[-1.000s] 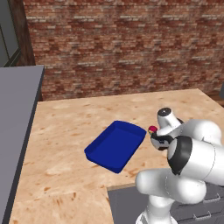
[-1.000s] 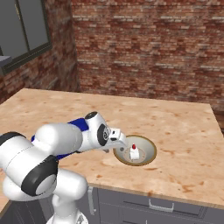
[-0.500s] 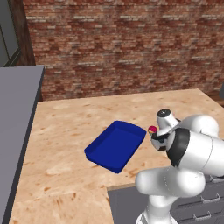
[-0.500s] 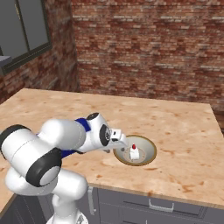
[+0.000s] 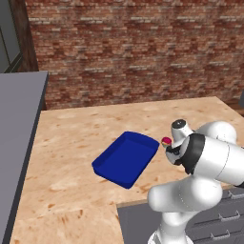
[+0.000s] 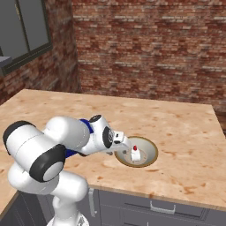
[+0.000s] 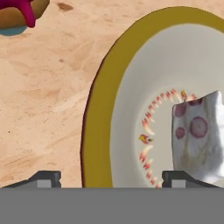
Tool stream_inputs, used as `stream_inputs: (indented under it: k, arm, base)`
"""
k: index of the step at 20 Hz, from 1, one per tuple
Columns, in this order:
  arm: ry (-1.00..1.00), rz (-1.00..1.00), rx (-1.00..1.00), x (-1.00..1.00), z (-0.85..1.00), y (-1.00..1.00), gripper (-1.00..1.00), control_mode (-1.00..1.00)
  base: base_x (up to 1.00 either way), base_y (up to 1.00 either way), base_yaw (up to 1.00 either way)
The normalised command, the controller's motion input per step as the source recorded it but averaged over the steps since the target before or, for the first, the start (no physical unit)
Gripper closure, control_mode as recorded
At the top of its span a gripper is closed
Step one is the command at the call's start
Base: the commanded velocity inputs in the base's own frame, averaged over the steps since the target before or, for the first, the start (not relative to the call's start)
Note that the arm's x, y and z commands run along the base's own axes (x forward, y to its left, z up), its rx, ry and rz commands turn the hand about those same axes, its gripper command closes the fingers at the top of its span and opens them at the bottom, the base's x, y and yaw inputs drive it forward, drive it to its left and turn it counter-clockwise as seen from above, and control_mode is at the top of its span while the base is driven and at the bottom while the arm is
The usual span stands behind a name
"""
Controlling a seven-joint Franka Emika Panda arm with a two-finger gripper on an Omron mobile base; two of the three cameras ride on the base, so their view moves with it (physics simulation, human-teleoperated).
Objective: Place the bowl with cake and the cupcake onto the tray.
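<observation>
The bowl with cake (image 6: 149, 152) sits near the counter's front edge, the white cake slice (image 6: 135, 154) with its red dot inside it. My gripper (image 6: 120, 142) is at the bowl's left rim. In the hand view my gripper (image 7: 111, 178) is open, and the bowl's brown-yellow rim (image 7: 94, 131) runs between the two fingertips, with the cake slice (image 7: 201, 135) on the right. The cupcake (image 5: 166, 141) stands on the counter between bowl and tray; the cupcake (image 7: 17, 12) also sits at the hand view's top left. The blue tray (image 5: 126, 158) lies to the left, with nothing in it.
The wooden counter (image 5: 76, 133) ends in a front edge close to the bowl, with grey drawers (image 6: 150, 205) below. A brick wall (image 5: 128, 47) backs it. A grey surface (image 5: 16, 124) borders the left side. My arm's elbow (image 5: 209, 152) hides the bowl in the left base view.
The arm's elbow has shifted a little while the gripper stays at the bowl's left rim. Bowl, cupcake and tray have not moved.
</observation>
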Motion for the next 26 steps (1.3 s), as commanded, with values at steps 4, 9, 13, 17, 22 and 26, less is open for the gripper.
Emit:
stream_inputs:
  k: [4, 9, 13, 17, 22, 26]
  arm:
    - [0.00, 0.00, 0.00, 0.00, 0.00, 0.00, 1.00, -1.00]
    - [0.00, 0.00, 0.00, 0.00, 0.00, 0.00, 1.00, -1.00]
    - [0.00, 0.00, 0.00, 0.00, 0.00, 0.00, 1.00, -1.00]
    - [0.00, 0.00, 0.00, 0.00, 0.04, 0.00, 1.00, -1.00]
    - [-0.05, 0.00, -0.02, 0.00, 0.11, 0.00, 1.00, -1.00]
    - [-0.08, 0.00, -0.05, 0.00, 0.13, 0.00, 1.00, -1.00]
  base:
    - [0.00, 0.00, 0.00]
    - [0.00, 0.00, 0.00]
    - [0.00, 0.00, 0.00]
    - [0.00, 0.00, 0.00]
    - [0.00, 0.00, 0.00]
    - [0.00, 0.00, 0.00]
